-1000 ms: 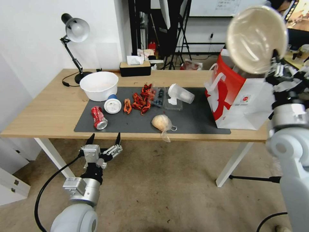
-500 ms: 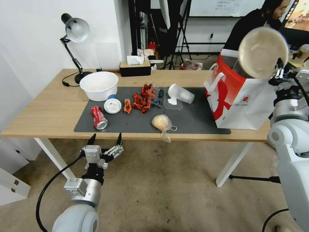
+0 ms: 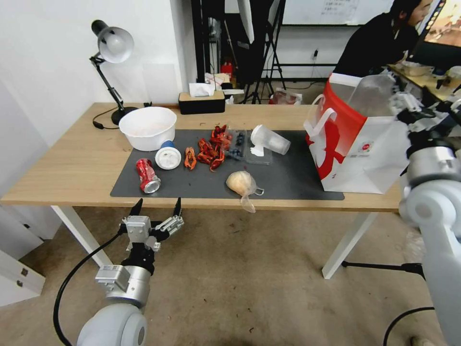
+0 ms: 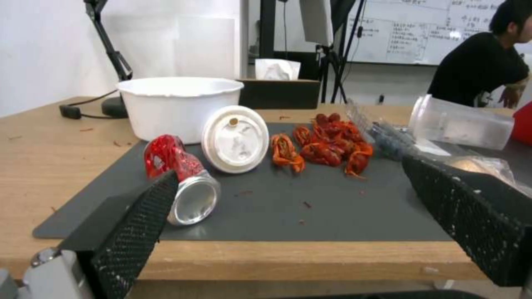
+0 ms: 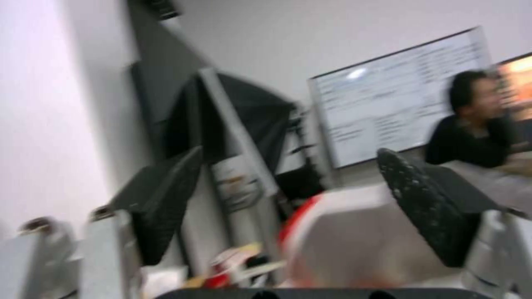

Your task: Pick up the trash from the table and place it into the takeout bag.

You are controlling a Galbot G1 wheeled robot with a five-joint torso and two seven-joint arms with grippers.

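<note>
Trash lies on the dark mat (image 3: 293, 180) of the table (image 3: 72, 166): a crushed red soda can (image 3: 147, 176), a white cup with a blue base (image 3: 168, 156), a toppled translucent plastic cup (image 3: 270, 140), a clear-wrapped beige lump (image 3: 241, 183) and red crayfish shells (image 3: 209, 149). The takeout bag (image 3: 355, 144) stands upright at the mat's right end. My right gripper (image 3: 407, 103) hovers at the bag's open top, open and holding nothing (image 5: 289, 153). My left gripper (image 3: 156, 207) waits open below the table's front edge, facing the can (image 4: 180, 174) in the left wrist view.
A white bowl (image 3: 148, 127) and a clear tray of berries (image 3: 236, 144) also sit on the table. A desk lamp (image 3: 113, 45) and a black tissue box (image 3: 201, 102) stand along the back edge. Tripods crowd the room behind.
The beige bowl that my right gripper held high over the bag is gone from view. The right gripper has dropped to the bag's rim and stands open. The left arm stayed put.
</note>
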